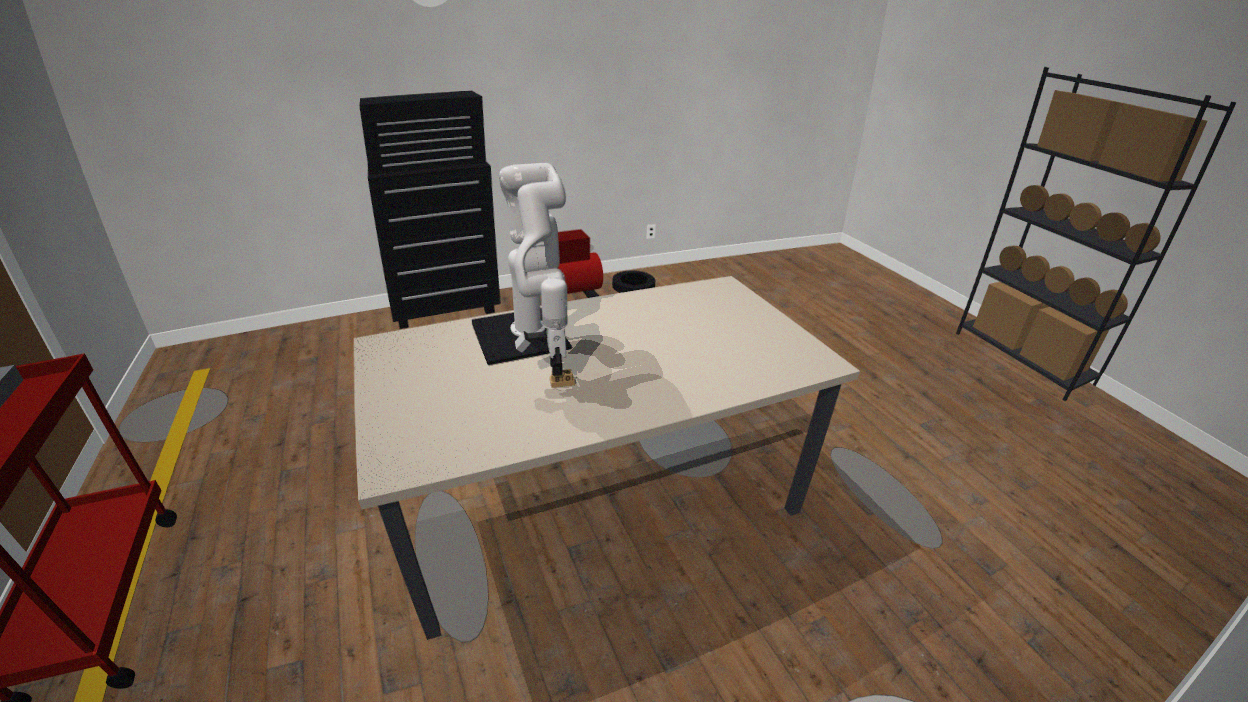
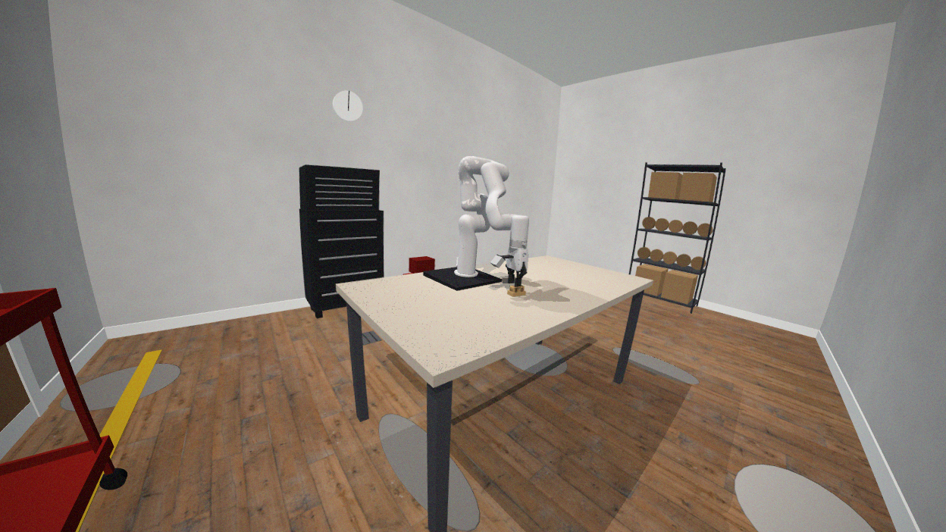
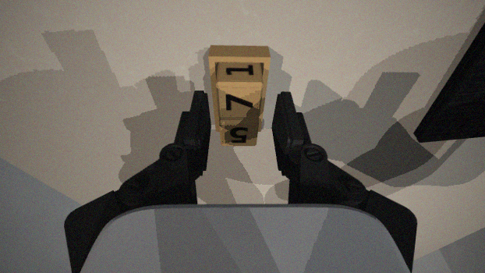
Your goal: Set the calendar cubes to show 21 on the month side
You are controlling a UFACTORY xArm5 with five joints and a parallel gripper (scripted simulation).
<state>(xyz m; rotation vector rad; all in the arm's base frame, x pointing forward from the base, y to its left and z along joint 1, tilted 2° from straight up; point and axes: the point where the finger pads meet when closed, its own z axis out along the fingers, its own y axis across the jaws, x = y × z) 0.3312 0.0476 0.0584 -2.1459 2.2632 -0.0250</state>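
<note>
The small wooden tray (image 1: 562,384) (image 2: 516,292) (image 3: 239,51) rests on the table and holds two wooden cubes. In the wrist view, the far cube (image 3: 222,75) shows a 1 lying sideways. The near cube (image 3: 238,90) shows a sideways 7 on top and a 5 on the side below it, and it stands lower in the picture than the far one's face. Whether both are flat on the tray's floor cannot be told. The month's name cannot be read. My gripper (image 1: 557,370) (image 2: 516,283) (image 3: 242,108) is partly open, its fingers on either side of the tray's near end, gripping nothing.
The black base plate (image 1: 499,342) (image 2: 449,281) (image 3: 464,105) of the arm lies behind the tray on the table (image 1: 436,419) (image 2: 423,330). Arm shadows fall around the tray. The red cart, black tool chest and shelf stand away from the table.
</note>
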